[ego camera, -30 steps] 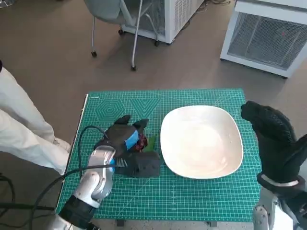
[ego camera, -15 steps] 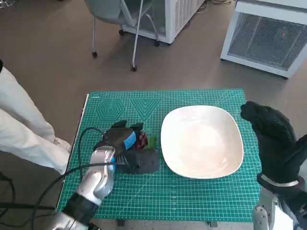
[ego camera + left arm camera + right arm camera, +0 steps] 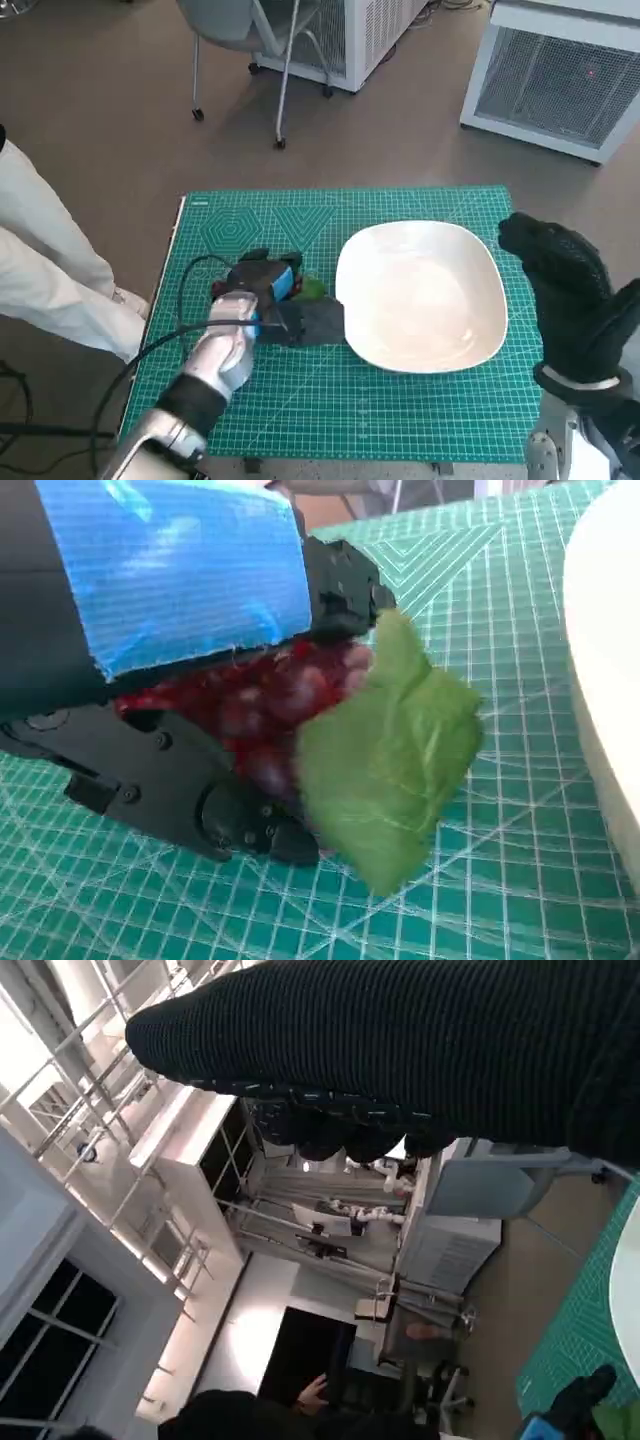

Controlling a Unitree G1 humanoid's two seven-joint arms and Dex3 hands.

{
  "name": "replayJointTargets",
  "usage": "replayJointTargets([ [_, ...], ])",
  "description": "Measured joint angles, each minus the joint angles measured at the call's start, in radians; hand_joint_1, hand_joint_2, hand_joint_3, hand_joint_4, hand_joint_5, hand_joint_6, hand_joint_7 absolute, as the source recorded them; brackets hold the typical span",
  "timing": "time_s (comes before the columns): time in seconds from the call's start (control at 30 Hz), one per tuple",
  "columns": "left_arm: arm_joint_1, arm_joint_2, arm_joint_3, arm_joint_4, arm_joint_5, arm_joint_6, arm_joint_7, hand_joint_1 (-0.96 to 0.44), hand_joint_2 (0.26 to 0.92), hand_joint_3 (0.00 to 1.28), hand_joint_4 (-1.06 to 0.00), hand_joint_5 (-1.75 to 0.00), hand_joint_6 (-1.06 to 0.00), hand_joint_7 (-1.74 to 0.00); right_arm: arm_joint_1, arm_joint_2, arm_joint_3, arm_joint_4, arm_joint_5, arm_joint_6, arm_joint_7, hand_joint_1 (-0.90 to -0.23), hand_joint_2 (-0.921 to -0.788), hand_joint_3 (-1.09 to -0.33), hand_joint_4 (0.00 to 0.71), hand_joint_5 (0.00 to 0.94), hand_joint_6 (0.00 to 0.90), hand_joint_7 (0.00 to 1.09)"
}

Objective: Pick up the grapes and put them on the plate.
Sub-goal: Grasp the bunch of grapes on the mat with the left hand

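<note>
A bunch of dark red grapes (image 3: 268, 698) with a green leaf (image 3: 392, 752) sits inside my left hand (image 3: 170, 580), whose black fingers (image 3: 342, 578) wrap around it. In the head view the left hand (image 3: 262, 300) lies low over the green mat, just left of the white plate (image 3: 420, 295), and only the leaf (image 3: 313, 290) and bits of the red grapes peek out. Whether the bunch still touches the mat I cannot tell. My gloved right hand (image 3: 562, 292) is raised beside the plate's right rim and holds nothing.
The green cutting mat (image 3: 350, 400) covers the small table. A black cable (image 3: 190, 272) loops off my left forearm. A person's white-clad legs (image 3: 40, 270) stand at the left. A chair (image 3: 270, 60) and white cabinets (image 3: 560, 80) stand beyond the table.
My left hand has turned with the grapes, sliding a little toward the plate; the red fruit is now mostly covered in the head view. The right hand has hardly moved.
</note>
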Motion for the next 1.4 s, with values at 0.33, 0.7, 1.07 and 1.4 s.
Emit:
replayJointTargets([
  [0.33,-0.107,-0.043,-0.037,0.219,-0.022,-0.062,0.072,-0.38,0.779,0.00,-0.11,-0.01,-0.23,0.00,0.000,-0.001,-0.002,0.001,0.000,0.000,0.001,-0.442,-0.921,-0.536,0.688,0.005,0.345,0.68],
  [0.7,-0.148,-0.067,-0.076,0.313,-0.024,-0.076,0.113,-0.38,0.789,0.00,-0.18,-0.03,-0.26,-0.01,0.000,-0.003,-0.004,0.006,-0.001,-0.002,0.002,-0.442,-0.921,-0.538,0.687,0.005,0.342,0.68],
  [1.07,-0.157,-0.070,-0.098,0.341,-0.029,-0.092,0.126,-0.23,0.823,0.01,-0.29,-0.04,-0.40,-0.06,0.000,-0.006,-0.010,0.009,-0.002,-0.003,0.002,-0.446,-0.921,-0.536,0.688,0.005,0.342,0.68],
  [1.4,-0.126,-0.053,-0.095,0.333,-0.054,-0.172,0.295,0.33,0.842,0.47,-0.38,-1.51,-0.79,-0.12,0.000,-0.006,-0.012,0.011,-0.003,-0.005,0.002,-0.445,-0.921,-0.536,0.688,0.004,0.343,0.68],
])
